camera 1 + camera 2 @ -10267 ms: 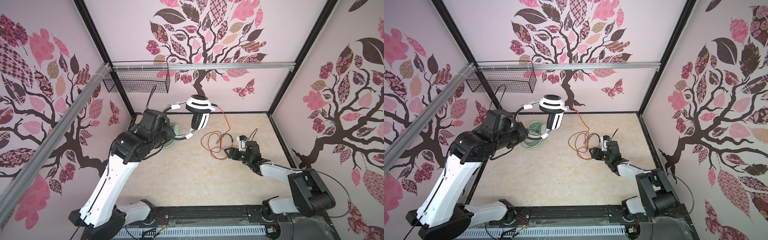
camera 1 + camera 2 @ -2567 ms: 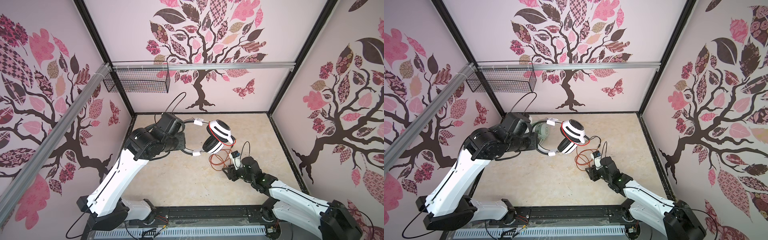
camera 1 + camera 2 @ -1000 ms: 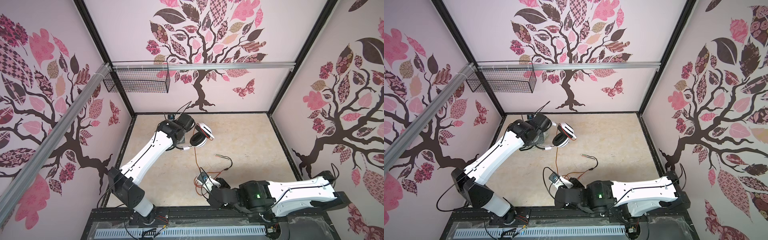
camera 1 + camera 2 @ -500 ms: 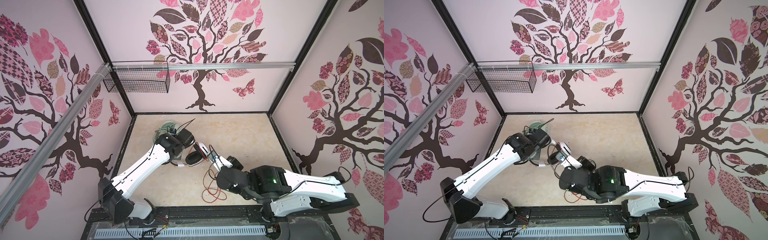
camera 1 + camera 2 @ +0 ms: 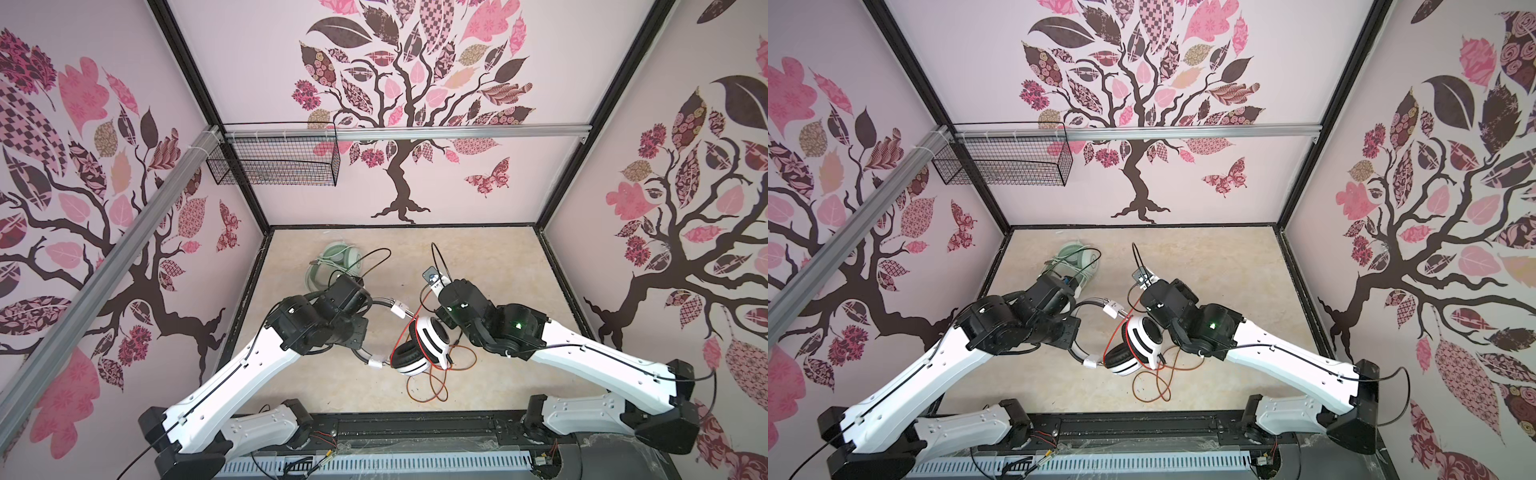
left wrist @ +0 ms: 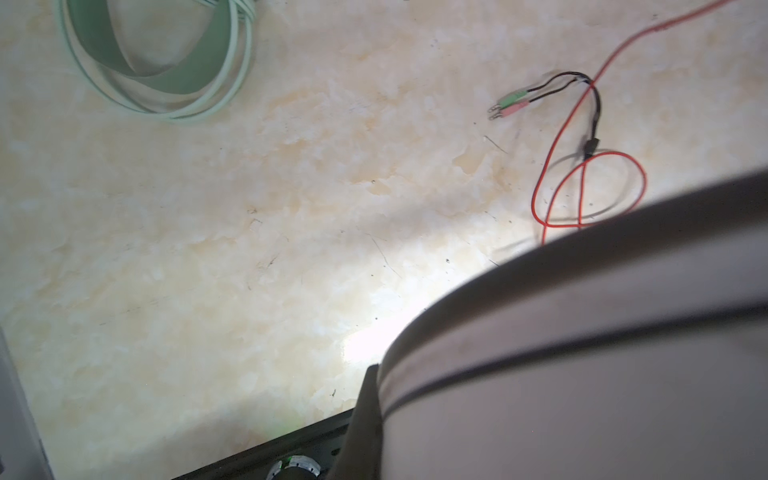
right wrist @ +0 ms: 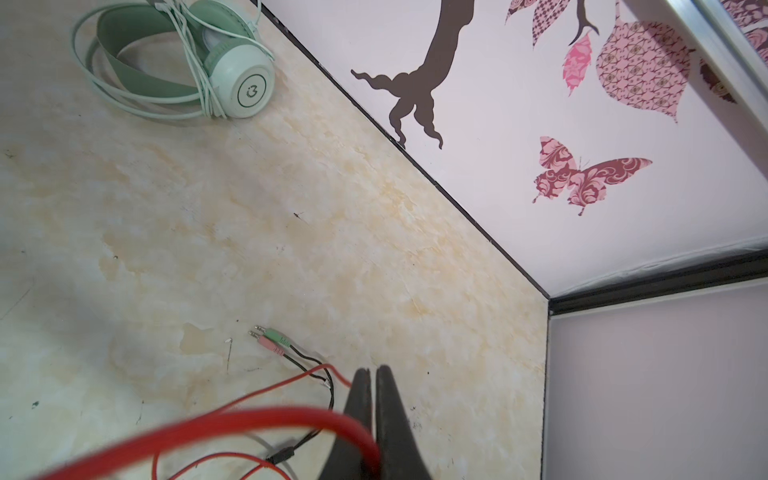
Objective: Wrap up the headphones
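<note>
The green pair [image 5: 343, 257] lies finished, cord wound round it, above centre-left in both top views. The white pair [image 5: 428, 347] hangs mid-frame, headband clamped in the left gripper [image 6: 370, 395]. The right gripper [image 7: 374, 376] pinches its red cord [image 7: 270, 417], mostly loose on the floor [image 5: 498, 266].

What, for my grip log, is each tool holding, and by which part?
The left tool grips the white headphones by the headband; the right tool is shut on their orange-red cord, partway along it.
</note>
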Controlling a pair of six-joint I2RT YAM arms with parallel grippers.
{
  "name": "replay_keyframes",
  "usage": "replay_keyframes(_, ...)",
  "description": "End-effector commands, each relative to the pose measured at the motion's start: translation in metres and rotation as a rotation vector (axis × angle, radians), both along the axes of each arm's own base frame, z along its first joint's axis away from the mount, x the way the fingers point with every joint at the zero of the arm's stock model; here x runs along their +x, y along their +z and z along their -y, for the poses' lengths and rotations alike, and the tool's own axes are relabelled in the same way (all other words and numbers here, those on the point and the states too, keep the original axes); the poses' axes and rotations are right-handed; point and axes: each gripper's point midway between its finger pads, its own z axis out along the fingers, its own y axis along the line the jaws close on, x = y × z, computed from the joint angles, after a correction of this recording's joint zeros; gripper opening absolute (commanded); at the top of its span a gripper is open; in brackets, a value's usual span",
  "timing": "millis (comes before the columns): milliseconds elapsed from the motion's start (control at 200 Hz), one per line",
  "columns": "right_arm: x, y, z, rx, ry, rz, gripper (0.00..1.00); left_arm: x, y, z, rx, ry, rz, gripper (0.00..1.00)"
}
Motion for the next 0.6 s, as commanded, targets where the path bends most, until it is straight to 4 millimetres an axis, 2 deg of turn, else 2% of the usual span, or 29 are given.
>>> replay_keyframes(0, 0.002, 0.009, -0.018, 0.199, 0.129, -0.021, 0.03, -0.007, 0.034, 0.025, -0.191, -0.046, 0.012, 0.00)
replay_keyframes(95, 0.001, -0.001, -0.025, 0.402, 0.244, -0.076, 0.20, -0.008, 0.063, 0.028, -0.277, -0.030, 0.048, 0.00)
replay_keyframes(185, -0.002, -0.014, -0.028, 0.535, 0.308, -0.101, 0.28, -0.005, 0.087, 0.026, -0.309, -0.004, 0.085, 0.00)
replay_keyframes(255, -0.005, -0.026, -0.035, 0.568, 0.343, -0.118, 0.32, 0.000, 0.103, 0.023, -0.315, 0.022, 0.117, 0.00)
replay_keyframes(420, -0.002, -0.061, -0.049, 0.640, 0.353, -0.173, 0.48, 0.015, 0.135, 0.015, -0.329, 0.106, 0.183, 0.00)
replay_keyframes(505, 0.000, -0.081, -0.054, 0.668, 0.342, -0.209, 0.53, 0.024, 0.153, 0.009, -0.353, 0.155, 0.210, 0.00)
replay_keyframes(595, 0.000, -0.103, -0.060, 0.687, 0.337, -0.259, 0.54, 0.031, 0.171, 0.003, -0.386, 0.189, 0.240, 0.00)
